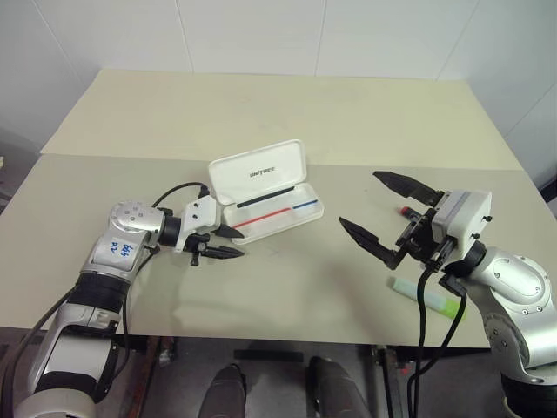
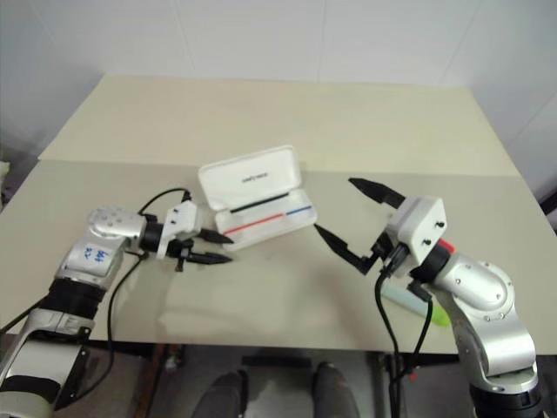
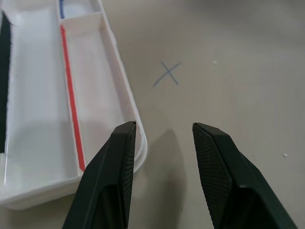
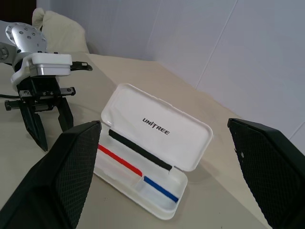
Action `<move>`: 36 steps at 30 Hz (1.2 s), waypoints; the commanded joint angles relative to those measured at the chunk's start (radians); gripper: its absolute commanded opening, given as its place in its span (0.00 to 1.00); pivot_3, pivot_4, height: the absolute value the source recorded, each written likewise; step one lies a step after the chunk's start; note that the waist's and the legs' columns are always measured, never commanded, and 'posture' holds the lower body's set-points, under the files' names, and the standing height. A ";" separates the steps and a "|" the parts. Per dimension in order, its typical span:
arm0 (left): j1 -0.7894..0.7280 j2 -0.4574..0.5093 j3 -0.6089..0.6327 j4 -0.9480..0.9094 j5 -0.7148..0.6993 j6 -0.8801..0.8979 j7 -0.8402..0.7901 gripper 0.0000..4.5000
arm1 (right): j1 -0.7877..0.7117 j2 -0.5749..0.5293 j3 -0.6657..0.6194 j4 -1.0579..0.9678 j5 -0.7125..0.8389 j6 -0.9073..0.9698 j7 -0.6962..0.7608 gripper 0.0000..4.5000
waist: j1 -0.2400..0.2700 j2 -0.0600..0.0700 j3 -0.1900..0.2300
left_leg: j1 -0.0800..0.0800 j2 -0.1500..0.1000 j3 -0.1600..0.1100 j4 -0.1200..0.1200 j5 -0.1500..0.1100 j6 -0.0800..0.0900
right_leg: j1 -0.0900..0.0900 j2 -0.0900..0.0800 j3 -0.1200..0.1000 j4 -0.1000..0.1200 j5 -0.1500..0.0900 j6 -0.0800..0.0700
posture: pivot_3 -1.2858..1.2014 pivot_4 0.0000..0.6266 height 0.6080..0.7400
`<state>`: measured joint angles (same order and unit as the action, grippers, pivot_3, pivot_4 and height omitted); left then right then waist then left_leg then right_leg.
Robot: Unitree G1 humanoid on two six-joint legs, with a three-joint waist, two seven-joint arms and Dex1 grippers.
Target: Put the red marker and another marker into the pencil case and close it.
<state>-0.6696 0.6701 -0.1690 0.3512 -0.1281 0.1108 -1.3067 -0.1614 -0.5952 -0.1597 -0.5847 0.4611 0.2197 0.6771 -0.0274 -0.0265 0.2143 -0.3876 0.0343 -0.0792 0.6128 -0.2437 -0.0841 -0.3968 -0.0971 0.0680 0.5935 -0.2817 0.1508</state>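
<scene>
Table (image 1: 287, 104): beige top in two joined panels, the seam running across behind the case; a small blue X mark (image 3: 167, 73) is drawn on it near the case's end.
Pencil case (image 1: 265, 193): white, lying open near the table's middle with the lid tilted up toward the far side; its long axis runs across the table, skewed so the right end sits farther back. A black strip runs along the hinge, and a red line and a blue line run along the tray.
Right arm: raised above the table on the right; right gripper (image 1: 385, 213) points toward the case, its fingers spread wide with nothing between them.
Left arm: reaching in from the left, wrist low; left gripper (image 1: 228, 242) sits just beside the case's left end, fingers partly apart and empty.
Another marker (image 1: 426, 297): pale green, lying flat near the front edge, partly hidden under the right arm.
Red marker (image 2: 445, 248): only a short red stretch shows behind the right gripper's housing; its direction cannot be told.
</scene>
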 commanded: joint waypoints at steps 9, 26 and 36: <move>-0.019 -0.007 -0.064 -0.042 0.069 0.075 0.030 0.42 | -0.037 -0.003 -0.009 -0.046 0.013 0.010 -0.025 1.00 | 0.000 0.000 0.000 | 0.000 0.000 0.000 0.000 0.000 0.000 | 0.000 0.000 0.000 0.000 0.000 0.000 | 0.52 0.24 1.00; -0.096 -0.040 -0.105 -0.060 0.100 0.086 0.019 0.01 | -0.082 -0.001 -0.003 -0.017 0.009 0.008 -0.013 1.00 | 0.001 0.000 0.000 | 0.000 0.000 0.000 -0.001 -0.001 0.001 | 0.000 0.000 0.000 0.000 0.002 0.008 | 0.52 0.24 1.00; -0.094 -0.031 -0.102 -0.104 0.063 0.014 -0.072 0.01 | -0.086 -0.008 -0.008 -0.006 0.013 0.009 -0.002 1.00 | 0.001 0.000 0.000 | -0.001 0.000 0.000 -0.001 -0.001 0.001 | 0.000 0.000 0.000 0.000 0.002 0.007 | 0.52 0.24 1.00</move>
<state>-0.7560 0.6351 -0.2654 0.3062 -0.0359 0.1428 -1.3445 -0.2327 -0.5952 -0.1565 -0.5801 0.4617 0.2401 0.6694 -0.0263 -0.0262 0.2142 -0.3885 0.0342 -0.0793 0.6120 -0.2443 -0.0834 -0.3970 -0.0971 0.0679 0.5932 -0.2795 0.1583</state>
